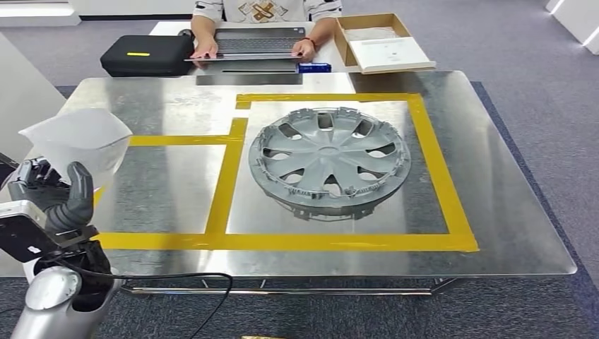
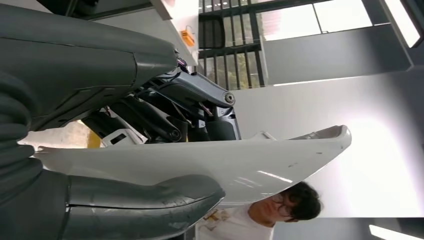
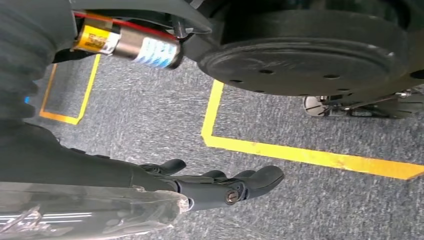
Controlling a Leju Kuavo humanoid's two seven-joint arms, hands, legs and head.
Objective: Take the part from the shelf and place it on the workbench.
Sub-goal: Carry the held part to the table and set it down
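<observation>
Left hand (image 1: 67, 201) grips the white part (image 1: 78, 141), thumb on one face and fingers (image 2: 165, 125) on the other, held up at the bench's (image 1: 494, 212) left edge, apparently clear of the surface. Right hand (image 3: 220, 187) hangs over carpet, fingers loosely extended, holding nothing. Hubcap (image 1: 328, 159) lies inside the tape square (image 1: 438, 169)
</observation>
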